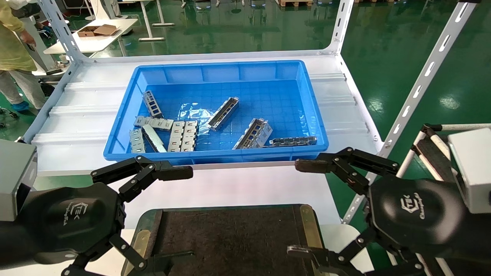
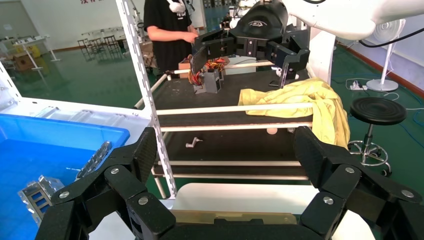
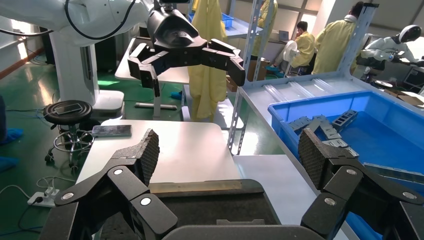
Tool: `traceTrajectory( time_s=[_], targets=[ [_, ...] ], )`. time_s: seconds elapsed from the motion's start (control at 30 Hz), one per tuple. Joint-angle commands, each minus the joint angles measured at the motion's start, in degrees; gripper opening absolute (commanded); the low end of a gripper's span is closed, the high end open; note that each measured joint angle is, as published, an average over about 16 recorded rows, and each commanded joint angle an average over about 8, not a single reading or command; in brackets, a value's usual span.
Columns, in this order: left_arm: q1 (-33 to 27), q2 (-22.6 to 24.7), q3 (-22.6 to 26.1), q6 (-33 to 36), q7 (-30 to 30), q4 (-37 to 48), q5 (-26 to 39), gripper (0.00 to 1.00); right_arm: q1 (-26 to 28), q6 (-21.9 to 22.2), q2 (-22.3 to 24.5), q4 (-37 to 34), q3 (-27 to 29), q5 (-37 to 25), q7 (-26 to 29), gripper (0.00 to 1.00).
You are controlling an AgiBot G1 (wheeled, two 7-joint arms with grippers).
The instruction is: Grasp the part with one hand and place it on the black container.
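A long, narrow silver-grey part lies slanted near the middle of the blue bin, among several other metal pieces. The black container, a flat felt-like tray with brass strips, sits at the near edge between my two hands. My left gripper hovers open at the tray's left side, holding nothing. My right gripper, the hand with the white box, hovers open at the tray's right side, also holding nothing. Each wrist view shows its gripper spread wide above the tray's brass edge.
Wide flat plates and a thin dark strip lie along the bin's near wall. White slotted posts frame the shelf. A railed cart stands at the right. A person stands at the far left.
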Motion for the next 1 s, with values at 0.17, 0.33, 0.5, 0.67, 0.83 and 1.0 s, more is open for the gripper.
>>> traceTrajectory(
  time_s=[0.17,0.33,0.5,0.67,0.83,1.0],
  targets=[
    [-0.37,0.26,0.19,-0.47,0.22,0.33,0.73,1.0,0.01,-0.01,0.0,-0.01,-0.01,0.0,-0.01,1.0],
    [-1.3,0.76,0.66,-1.22,0.46,1.18,2.29,1.0,0.01,-0.01,0.0,-0.02,-0.01,0.0,-0.01,1.0],
    [-3.25,2.14,1.55,-2.8,0.69,3.56,4.94,1.0,0.02,-0.01,0.0,-0.02,-0.02,0.01,-0.01,1.0],
    [-6.45,4.58,3.0,-4.63,0.38,8.29,8.18,1.0,0.02,-0.01,0.0,-0.02,-0.02,0.01,-0.01,1.0],
    [-11.01,7.76,4.84,-6.02,-0.13,14.39,11.66,1.0,0.02,-0.01,0.0,-0.02,-0.03,0.01,-0.02,1.0],
    [-16.17,11.6,6.97,-7.25,0.36,21.18,15.68,1.0,0.02,-0.01,0.0,-0.02,-0.03,0.02,-0.02,1.0]
  ],
)
